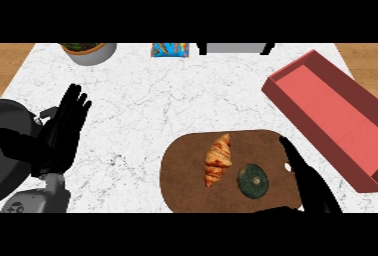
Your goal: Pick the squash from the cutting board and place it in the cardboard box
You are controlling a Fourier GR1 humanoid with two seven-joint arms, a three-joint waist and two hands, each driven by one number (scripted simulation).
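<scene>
Resting on cutting board [184, 175]: squash [253, 180], croissant [218, 160].

Single head view, steeply down onto counter [148, 100].

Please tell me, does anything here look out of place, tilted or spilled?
Nothing is spilled or damaged. The box lies at an angle to the counter's edge, and it looks red rather than cardboard brown. The squash and croissant rest on the cutting board.

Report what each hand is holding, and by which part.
Nothing is held. The right hand is open beside the squash on the cutting board; the left hand rests open.
</scene>
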